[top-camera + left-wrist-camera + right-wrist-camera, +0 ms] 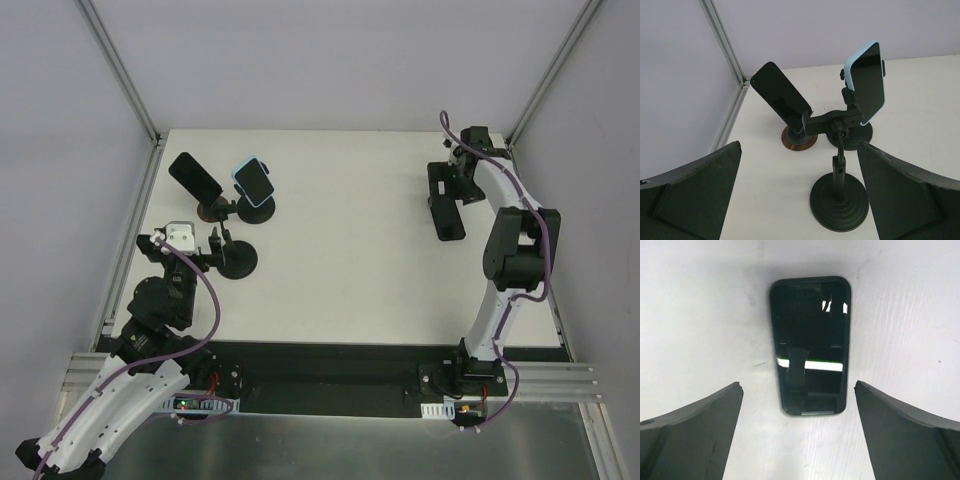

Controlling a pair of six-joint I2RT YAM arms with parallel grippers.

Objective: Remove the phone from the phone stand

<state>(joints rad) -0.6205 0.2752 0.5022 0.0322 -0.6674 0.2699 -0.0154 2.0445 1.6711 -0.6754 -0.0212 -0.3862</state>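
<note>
A black phone (810,345) lies flat, screen up, on the white table at the right, also seen from above as the phone (448,222). My right gripper (799,440) hovers over its near end, open, its fingers wide on either side and touching nothing; from above the right gripper (452,190) sits over that end of the phone. At the left stands an empty phone stand (839,195) with a black round base, just ahead of my open left gripper (799,200). From above, the left gripper (182,252) is beside that stand (238,260).
Behind the empty stand, a black phone (780,95) rests on a brown-based stand (799,139), and a phone in a light-blue case (867,82) sits clamped on another black stand (860,135). A metal frame post (725,40) and grey walls border the table.
</note>
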